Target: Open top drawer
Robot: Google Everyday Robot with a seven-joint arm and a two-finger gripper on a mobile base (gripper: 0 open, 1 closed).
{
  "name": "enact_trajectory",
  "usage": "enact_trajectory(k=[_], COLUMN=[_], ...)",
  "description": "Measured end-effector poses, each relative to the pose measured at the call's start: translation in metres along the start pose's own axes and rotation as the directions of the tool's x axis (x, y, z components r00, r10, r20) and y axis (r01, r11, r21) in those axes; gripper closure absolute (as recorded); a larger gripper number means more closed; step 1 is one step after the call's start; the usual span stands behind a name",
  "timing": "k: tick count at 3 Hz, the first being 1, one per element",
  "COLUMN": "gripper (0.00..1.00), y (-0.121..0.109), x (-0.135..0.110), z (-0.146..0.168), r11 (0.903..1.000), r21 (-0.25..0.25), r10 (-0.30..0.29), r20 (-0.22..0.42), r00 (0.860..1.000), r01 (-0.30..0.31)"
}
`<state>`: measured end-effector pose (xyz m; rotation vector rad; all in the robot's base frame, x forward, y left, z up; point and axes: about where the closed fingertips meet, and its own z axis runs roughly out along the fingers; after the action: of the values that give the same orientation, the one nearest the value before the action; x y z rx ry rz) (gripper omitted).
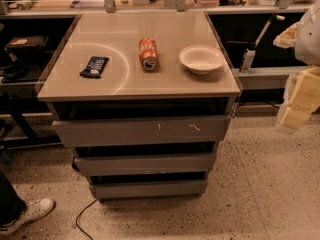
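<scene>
Arm (309, 39) enters at right edge, angled downward; pale gripper (294, 115) at its lower end, hanging in air.

Glossy, smooth beige top on the table (100, 84), throwing back pale arcs of light; below it matt grey on the top drawer (142, 130), painted metal by the look, with pale scratches right of centre. On that gloss, shiny metal for the can (148, 53), smooth white glaze or plastic for the bowl (201, 59), dark slick wrapper for the packet (94, 66). At the right edge, beside the table and apart from it, matt cream plastic on the end effector (292, 115); underfoot, speckled stone-like floor (270, 184) with a dull sheen, and at bottom left a white shoe (30, 211), cloth or leather not to be told.
</scene>
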<state>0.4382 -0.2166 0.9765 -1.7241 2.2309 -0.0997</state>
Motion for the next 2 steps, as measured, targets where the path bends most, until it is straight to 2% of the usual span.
enact_trajectory(k=[1,2], gripper=[0.0,0.0], y=[-0.001,0.014], x=[-0.001,0.001], z=[0.0,0.032], r11=[1.0,0.9997], r21=[0.009,-0.024], r10=[-0.004,-0.004], r20=[-0.004,-0.002], r00=[1.0,1.0], r01=[0.004,0.004])
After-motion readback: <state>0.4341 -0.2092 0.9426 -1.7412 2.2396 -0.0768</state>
